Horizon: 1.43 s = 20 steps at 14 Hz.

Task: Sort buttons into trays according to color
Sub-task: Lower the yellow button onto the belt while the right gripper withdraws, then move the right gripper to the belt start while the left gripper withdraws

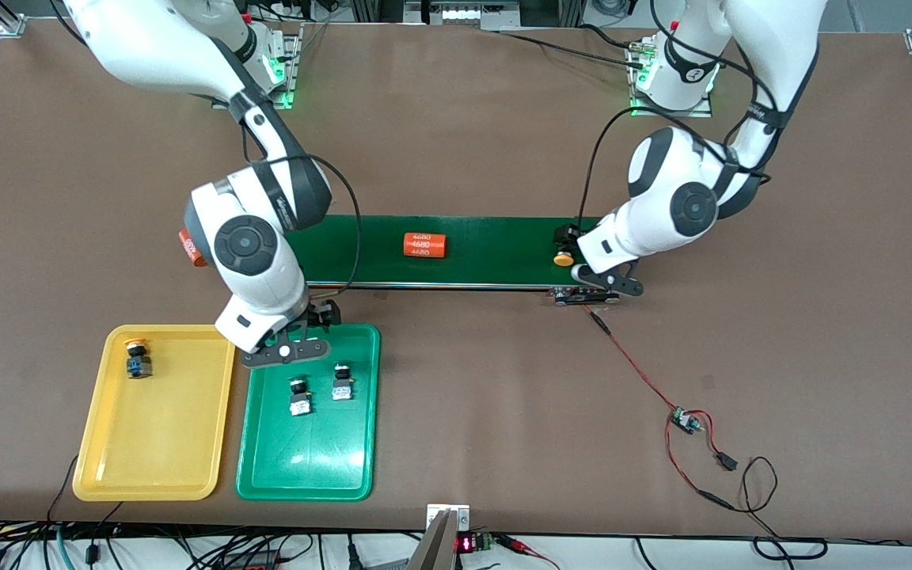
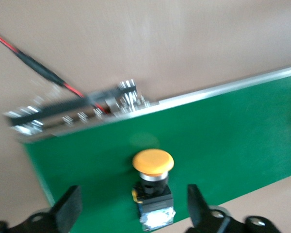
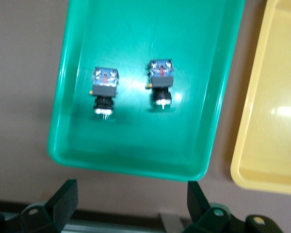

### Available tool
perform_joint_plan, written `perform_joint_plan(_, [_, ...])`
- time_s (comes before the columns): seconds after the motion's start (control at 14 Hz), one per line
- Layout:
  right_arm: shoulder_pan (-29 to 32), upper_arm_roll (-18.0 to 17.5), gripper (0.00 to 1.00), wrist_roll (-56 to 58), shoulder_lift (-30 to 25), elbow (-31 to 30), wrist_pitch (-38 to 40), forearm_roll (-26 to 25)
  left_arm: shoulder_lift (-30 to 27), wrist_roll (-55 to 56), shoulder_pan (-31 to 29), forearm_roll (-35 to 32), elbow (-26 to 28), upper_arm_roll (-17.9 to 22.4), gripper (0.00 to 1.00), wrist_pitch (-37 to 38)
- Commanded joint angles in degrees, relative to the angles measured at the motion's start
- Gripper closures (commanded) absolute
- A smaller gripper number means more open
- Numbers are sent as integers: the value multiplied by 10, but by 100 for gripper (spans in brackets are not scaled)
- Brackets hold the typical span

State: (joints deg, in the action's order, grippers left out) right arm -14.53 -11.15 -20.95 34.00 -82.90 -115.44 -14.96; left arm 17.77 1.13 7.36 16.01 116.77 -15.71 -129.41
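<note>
Left wrist view shows my left gripper (image 2: 131,213) spread wide around the last yellow-capped button (image 2: 153,189) on the conveyor belt (image 2: 233,141). If I close off-centre it could shift. My right gripper (image 1: 298,336) moves open above the green tray (image 1: 361,412).

robotics lab: conveyor belt (image 1: 456,249), loose wiring (image 1: 646,380).

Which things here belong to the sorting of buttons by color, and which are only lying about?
Belong to the job:
- yellow tray, holding one yellow-capped button
- green tray, holding two buttons
- yellow-capped button on the belt, between the open fingers of the left hand

Lying about:
- orange cylinder on the conveyor belt
- second orange cylinder, partly hidden
- red and black wiring
</note>
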Motion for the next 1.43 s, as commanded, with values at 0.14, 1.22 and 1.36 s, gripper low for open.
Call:
perform_joint_plan(0.14, [24, -11, 0, 44, -78, -29, 86, 34, -69, -7, -10, 7, -55, 96, 0, 123])
perform_joint_plan(1.22, [85, -10, 0, 119, -229, -137, 149, 128, -69, 35, -76, -155, -377, 189, 0, 441])
perform_joint_plan(1.36, [83, -10, 0, 114, -229, -139, 145, 128, -76, 37, -77, -157, -374, 191, 0, 442])
